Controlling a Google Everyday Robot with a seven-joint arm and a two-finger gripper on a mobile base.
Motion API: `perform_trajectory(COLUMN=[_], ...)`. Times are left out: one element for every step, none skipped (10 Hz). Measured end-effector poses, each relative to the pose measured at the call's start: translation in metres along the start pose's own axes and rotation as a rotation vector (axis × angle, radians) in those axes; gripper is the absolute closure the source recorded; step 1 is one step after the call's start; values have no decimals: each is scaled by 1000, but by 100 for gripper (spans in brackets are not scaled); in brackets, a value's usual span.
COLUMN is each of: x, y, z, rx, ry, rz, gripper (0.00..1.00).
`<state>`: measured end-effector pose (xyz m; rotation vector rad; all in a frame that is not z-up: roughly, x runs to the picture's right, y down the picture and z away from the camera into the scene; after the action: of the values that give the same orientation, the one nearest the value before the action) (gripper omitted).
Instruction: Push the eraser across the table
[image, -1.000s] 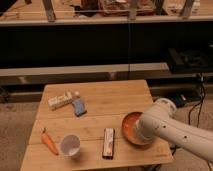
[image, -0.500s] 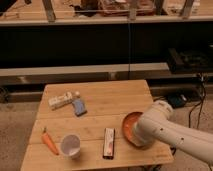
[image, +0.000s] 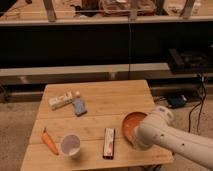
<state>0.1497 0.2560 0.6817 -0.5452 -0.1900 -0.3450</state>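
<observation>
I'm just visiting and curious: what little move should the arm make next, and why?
Probably swing left and lower toward the eraser. The pincer itself is hidden behind the white arm, low over the orange bowl at the table's right front. The eraser lies apart from it, untouched, between bowl and cup.

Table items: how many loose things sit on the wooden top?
6: carton and blue pad back left, carrot and cup front left, eraser front middle, orange bowl right, partly hidden by the arm. The gripper is hidden.
</observation>
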Motion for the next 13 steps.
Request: perform_trajectory(x=[-1, -2, -2, -3, -7, -7, -7, -8, -8, -8, -7, -8, -8], y=[3, 6, 8, 9, 9, 11, 11, 15, 17, 18, 18, 18, 18], z=[3, 4, 7, 10, 15, 17, 18, 23, 27, 31, 33, 34, 35], rx=[-1, -1, -1, -3, -5, -6, -7, -12, -13, -15, -14, -15, -15], ry=[0, -3, -5, -7, -11, -10, -10, -18, -19, -23, -22, -23, -21], rz=[-7, -8, -8, -10, -19, -20, -22, -25, -29, -32, -36, -40, -44], gripper=[95, 95, 95, 95, 95, 95, 95, 95, 95, 95, 95, 95, 95])
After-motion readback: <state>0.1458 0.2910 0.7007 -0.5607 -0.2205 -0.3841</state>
